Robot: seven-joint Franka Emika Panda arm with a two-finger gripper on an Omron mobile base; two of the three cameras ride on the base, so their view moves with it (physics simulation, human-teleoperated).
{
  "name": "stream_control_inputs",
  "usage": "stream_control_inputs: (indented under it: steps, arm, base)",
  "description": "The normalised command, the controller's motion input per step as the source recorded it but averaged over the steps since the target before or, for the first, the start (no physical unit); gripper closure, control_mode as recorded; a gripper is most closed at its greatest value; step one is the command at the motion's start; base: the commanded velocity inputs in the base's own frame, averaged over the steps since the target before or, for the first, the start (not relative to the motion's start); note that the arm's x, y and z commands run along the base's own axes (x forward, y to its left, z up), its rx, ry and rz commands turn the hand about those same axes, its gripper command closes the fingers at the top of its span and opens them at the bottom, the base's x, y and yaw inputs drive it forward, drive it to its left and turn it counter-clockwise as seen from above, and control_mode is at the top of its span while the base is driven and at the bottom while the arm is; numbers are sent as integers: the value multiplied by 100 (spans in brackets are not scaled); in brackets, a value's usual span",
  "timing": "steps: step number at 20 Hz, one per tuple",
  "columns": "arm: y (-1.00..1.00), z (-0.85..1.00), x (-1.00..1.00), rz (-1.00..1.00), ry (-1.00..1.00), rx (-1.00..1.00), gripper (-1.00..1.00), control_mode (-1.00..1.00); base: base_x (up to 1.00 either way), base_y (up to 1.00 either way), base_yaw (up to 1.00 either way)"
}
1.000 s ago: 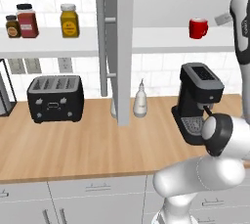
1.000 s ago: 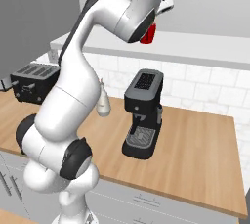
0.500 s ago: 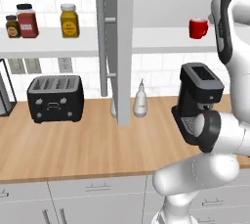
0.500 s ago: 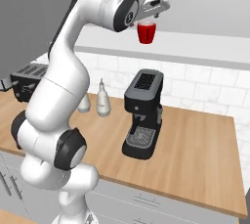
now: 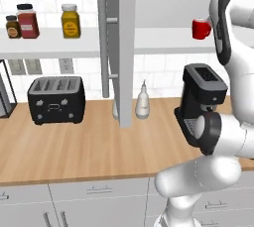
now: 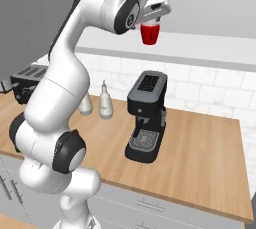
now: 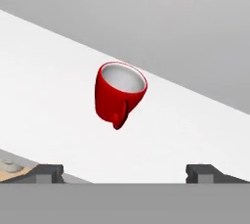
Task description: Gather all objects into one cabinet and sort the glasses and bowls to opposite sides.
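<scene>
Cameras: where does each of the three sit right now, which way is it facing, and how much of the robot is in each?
Left base view: behind the arm on its left, looking forward over the counter; the white arm rises at the right.
Right base view: behind on the right, looking forward and down; the arm rises at the left, the open gripper just above the red mug.
Hand view: on the hand, looking along the gripper at the red mug on the white shelf; two dark fingertips stand wide apart.
Shared: both base views show the coffee machine, toaster and mug.
</scene>
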Motion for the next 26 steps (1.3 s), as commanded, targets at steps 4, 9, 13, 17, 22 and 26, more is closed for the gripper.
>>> stream_control_inputs:
  steps: [4,9,13,17,22,26]
  arm:
    - [11,-2,44,0,0,5,-100,-100]
    - [-1,-5,56,-1,4,2,-100,-100]
    - [-6,-15,40,-2,1,0,-100,-100]
    - [-18,-15,35,-1,2,0,-100,-100]
    - [-14,-19,20,-1,0,0,-100,-100]
    - [-9,-20,14,0,0,0,-100,-100]
  base:
    - [0,0,0]
    - [0,0,0]
    - [0,0,0]
    - [0,0,0]
    - [0,0,0]
    - [0,0,0]
